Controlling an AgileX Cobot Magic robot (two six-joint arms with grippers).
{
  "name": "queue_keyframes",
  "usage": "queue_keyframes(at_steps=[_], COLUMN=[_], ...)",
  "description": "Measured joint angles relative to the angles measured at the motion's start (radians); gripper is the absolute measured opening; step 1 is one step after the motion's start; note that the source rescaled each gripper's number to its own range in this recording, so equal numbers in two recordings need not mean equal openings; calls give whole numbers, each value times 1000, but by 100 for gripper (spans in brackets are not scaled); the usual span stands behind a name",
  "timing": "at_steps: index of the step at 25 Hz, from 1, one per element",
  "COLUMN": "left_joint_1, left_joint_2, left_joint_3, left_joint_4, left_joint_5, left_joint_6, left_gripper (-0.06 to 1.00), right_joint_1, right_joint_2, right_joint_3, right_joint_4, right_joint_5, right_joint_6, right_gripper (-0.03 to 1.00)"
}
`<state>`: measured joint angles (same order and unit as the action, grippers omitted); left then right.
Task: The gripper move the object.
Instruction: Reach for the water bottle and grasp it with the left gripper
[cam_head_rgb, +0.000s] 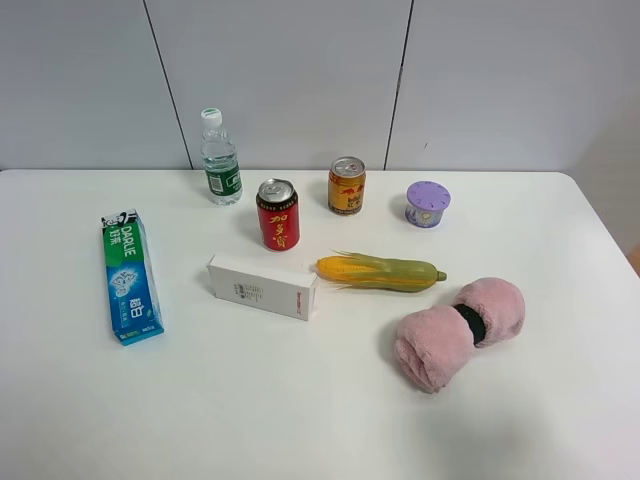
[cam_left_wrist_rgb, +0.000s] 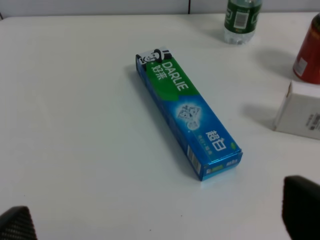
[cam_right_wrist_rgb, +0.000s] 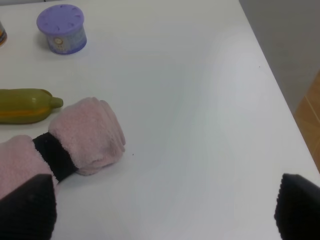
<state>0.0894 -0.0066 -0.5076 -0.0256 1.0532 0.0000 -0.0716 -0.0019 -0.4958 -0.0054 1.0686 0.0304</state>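
The clear water bottle (cam_head_rgb: 220, 160) with white cap and dark green label stands upright at the back left of the white table (cam_head_rgb: 300, 420), left of the red can (cam_head_rgb: 278, 214). Its lower part shows in the left wrist view (cam_left_wrist_rgb: 242, 20), far beyond the fingers. My left gripper (cam_left_wrist_rgb: 159, 217) is open and empty, its black fingertips (cam_left_wrist_rgb: 302, 207) spread wide near a blue-green toothpaste box (cam_left_wrist_rgb: 190, 117). My right gripper (cam_right_wrist_rgb: 162, 207) is open and empty beside a pink rolled towel (cam_right_wrist_rgb: 85, 132). Neither gripper shows in the exterior high view.
A gold-orange can (cam_head_rgb: 346, 186), a purple-lidded tub (cam_head_rgb: 427, 204), a white box (cam_head_rgb: 262, 286), a toy corn cob (cam_head_rgb: 380, 272), the pink towel (cam_head_rgb: 458, 330) and the toothpaste box (cam_head_rgb: 130, 277) lie on the table. The table's right edge (cam_right_wrist_rgb: 280, 95) is near.
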Motion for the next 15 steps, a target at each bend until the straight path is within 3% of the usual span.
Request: queue_keyframes(at_steps=[15], left_joint_1=[0], left_joint_2=[0], left_joint_3=[0], left_joint_4=[0], left_joint_5=[0], left_joint_6=[0], left_gripper=[100], right_joint_1=[0], right_joint_2=[0], right_joint_3=[0], right_joint_4=[0], right_joint_5=[0], right_joint_6=[0], right_gripper=[100])
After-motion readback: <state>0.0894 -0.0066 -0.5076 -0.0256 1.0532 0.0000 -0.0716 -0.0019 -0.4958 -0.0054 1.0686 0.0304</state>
